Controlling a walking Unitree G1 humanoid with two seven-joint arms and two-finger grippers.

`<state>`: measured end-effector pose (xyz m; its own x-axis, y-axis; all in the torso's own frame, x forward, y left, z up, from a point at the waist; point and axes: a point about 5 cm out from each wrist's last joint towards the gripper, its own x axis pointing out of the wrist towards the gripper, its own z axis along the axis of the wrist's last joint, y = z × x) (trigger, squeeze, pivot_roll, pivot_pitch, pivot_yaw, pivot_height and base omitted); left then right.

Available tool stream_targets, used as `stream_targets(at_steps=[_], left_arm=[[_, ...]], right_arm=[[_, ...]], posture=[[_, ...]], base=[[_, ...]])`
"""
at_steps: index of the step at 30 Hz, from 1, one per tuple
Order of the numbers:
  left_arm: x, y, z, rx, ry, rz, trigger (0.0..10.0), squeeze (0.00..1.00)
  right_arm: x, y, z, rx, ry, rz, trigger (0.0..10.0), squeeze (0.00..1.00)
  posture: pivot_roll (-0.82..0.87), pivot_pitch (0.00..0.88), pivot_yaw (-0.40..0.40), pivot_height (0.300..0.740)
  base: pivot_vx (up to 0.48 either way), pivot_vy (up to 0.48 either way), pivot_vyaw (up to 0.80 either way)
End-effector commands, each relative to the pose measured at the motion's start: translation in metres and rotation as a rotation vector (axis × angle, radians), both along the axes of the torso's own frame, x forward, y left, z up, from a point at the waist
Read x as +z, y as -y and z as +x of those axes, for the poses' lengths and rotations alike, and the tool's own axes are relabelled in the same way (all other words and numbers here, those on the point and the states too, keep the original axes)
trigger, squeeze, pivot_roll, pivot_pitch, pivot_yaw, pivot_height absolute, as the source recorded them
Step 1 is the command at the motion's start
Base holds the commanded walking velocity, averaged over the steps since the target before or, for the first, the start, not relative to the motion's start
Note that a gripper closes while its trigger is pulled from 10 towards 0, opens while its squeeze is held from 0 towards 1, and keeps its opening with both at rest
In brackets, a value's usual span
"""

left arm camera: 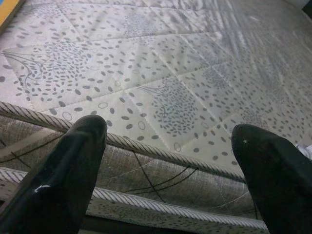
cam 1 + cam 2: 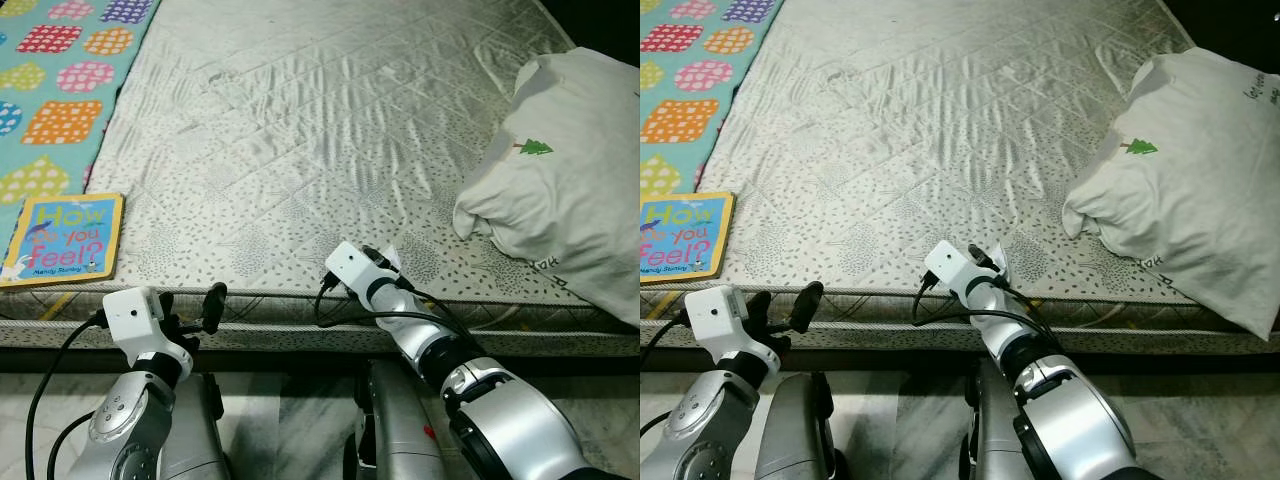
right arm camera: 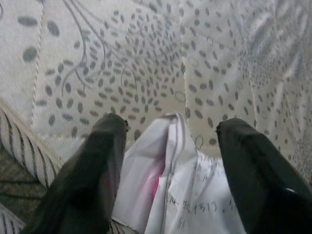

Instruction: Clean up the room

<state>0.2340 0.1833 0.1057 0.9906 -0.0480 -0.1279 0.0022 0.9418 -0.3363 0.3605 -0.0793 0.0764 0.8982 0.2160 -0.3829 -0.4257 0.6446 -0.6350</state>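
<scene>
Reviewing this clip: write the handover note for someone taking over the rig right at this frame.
Left tool: open, holding nothing, at the near edge of the mattress.
Right tool: fingers apart around a crumpled white paper with handwriting and a pink patch, lying at the mattress's near edge; whether the fingers touch it cannot be told.
Things: a picture book lies flat at the mattress's near left corner beside a colourful mat; a white pillow sits on the right side.
Done: nothing visibly put away yet.
Left: probably close on the paper and remove it, then deal with the book.
</scene>
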Motion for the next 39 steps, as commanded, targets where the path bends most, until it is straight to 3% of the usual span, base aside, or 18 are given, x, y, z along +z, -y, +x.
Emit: stream_targets(at_steps=[1, 5, 6, 7, 8, 9, 10, 19, 39], left_arm=[[-0.003, -0.001, -0.001, 0.014, -0.014, 0.008, 10.0, 0.00], [-0.003, 0.001, 0.002, 0.008, -0.008, 0.004, 10.0, 0.00], [-0.003, 0.002, 0.004, 0.001, -0.008, 0.004, 10.0, 0.00], [-0.004, 0.003, 0.004, -0.004, -0.008, 0.005, 10.0, 0.00], [-0.004, 0.003, 0.005, -0.007, -0.008, 0.006, 10.0, 0.00], [-0.004, 0.003, 0.005, -0.007, -0.009, 0.007, 10.0, 0.00], [-0.004, 0.002, 0.005, -0.006, -0.008, 0.008, 10.0, 0.00], [-0.005, 0.002, 0.007, 0.000, -0.006, 0.014, 10.0, 0.00], [-0.007, 0.001, 0.009, -0.006, -0.003, 0.020, 10.0, 0.00]], right_arm=[[-0.007, 0.005, -0.003, -0.012, -0.037, -0.018, 10.0, 1.00], [-0.013, 0.008, -0.006, -0.009, -0.054, -0.063, 10.0, 1.00], [-0.017, 0.009, -0.008, -0.002, -0.079, -0.075, 8.6, 0.97], [-0.018, 0.009, -0.009, 0.002, -0.089, -0.075, 0.0, 0.71], [-0.019, 0.008, -0.010, 0.004, -0.095, -0.075, 0.0, 0.71], [-0.021, 0.007, -0.011, 0.015, -0.110, -0.083, 0.0, 0.23], [-0.023, 0.006, -0.013, 0.028, -0.123, -0.093, 0.0, 0.00], [-0.037, 0.001, -0.023, 0.078, -0.183, -0.131, 0.0, 0.00], [-0.030, 0.003, -0.019, 0.074, -0.108, -0.161, 0.0, 0.00]], posture=[[0.01, 0.164, -0.108, 0.550], [0.00, 0.159, -0.102, 0.550], [0.00, 0.155, -0.097, 0.550], [0.00, 0.155, -0.097, 0.550], [0.00, 0.155, -0.097, 0.550], [0.00, 0.152, -0.095, 0.550], [0.00, 0.148, -0.095, 0.550], [0.02, 0.135, -0.098, 0.550], [0.02, 0.125, -0.091, 0.550]], base=[[0.000, 0.000, 0.00], [0.000, 0.000, 0.00], [0.000, 0.000, 0.00], [0.000, 0.000, 0.00], [0.000, 0.000, 0.00], [0.000, 0.000, 0.00], [0.000, 0.000, 0.00], [0.000, 0.000, 0.00], [0.000, 0.000, 0.00]])
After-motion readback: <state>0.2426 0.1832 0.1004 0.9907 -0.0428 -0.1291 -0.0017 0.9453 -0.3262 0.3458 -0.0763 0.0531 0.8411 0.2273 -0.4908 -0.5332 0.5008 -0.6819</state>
